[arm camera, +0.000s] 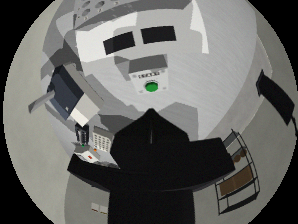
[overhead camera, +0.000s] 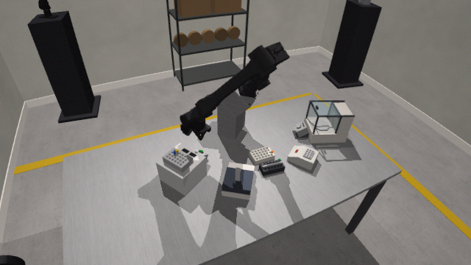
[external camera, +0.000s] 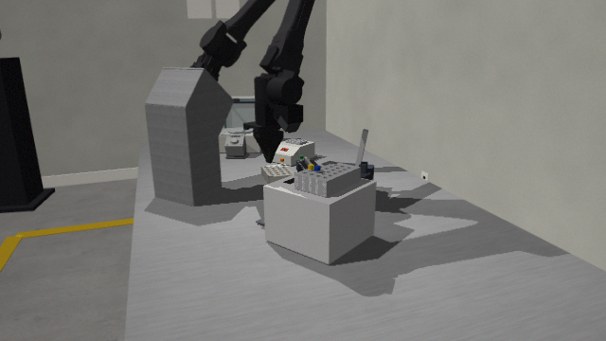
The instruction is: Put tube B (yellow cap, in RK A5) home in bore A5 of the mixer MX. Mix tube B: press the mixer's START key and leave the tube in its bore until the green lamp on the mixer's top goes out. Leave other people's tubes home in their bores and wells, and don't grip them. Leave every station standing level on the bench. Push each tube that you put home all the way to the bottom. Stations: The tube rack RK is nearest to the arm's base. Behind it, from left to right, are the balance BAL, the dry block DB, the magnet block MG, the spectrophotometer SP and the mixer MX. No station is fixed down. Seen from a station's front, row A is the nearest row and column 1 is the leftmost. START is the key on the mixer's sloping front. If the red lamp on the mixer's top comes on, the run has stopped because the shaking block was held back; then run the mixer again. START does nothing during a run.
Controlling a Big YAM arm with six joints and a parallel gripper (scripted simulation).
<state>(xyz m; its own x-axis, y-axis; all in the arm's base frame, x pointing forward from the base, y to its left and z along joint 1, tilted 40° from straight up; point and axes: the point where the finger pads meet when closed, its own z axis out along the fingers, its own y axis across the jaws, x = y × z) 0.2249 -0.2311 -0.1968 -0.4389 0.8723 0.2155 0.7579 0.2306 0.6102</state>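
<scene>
The mixer MX (overhead camera: 182, 167) is a white box with a grey bore block (external camera: 327, 177) on top. The green START key (arm camera: 150, 86) sits on the mixer's sloping front. Two lamp windows (arm camera: 140, 38) on the mixer's top look dark. My gripper (overhead camera: 202, 135) is shut and empty, pointing down just above the START key (overhead camera: 201, 151); its tips also show in the exterior view (external camera: 269, 158).
The rack RK (overhead camera: 262, 154) holds an orange-capped tube (overhead camera: 271, 150). Around it stand the spectrophotometer (overhead camera: 238, 181), the black magnet block (overhead camera: 272, 168), the dry block (overhead camera: 303, 156) and the glass-walled balance (overhead camera: 329, 121). The grey arm pedestal (overhead camera: 229, 118) stands behind the mixer.
</scene>
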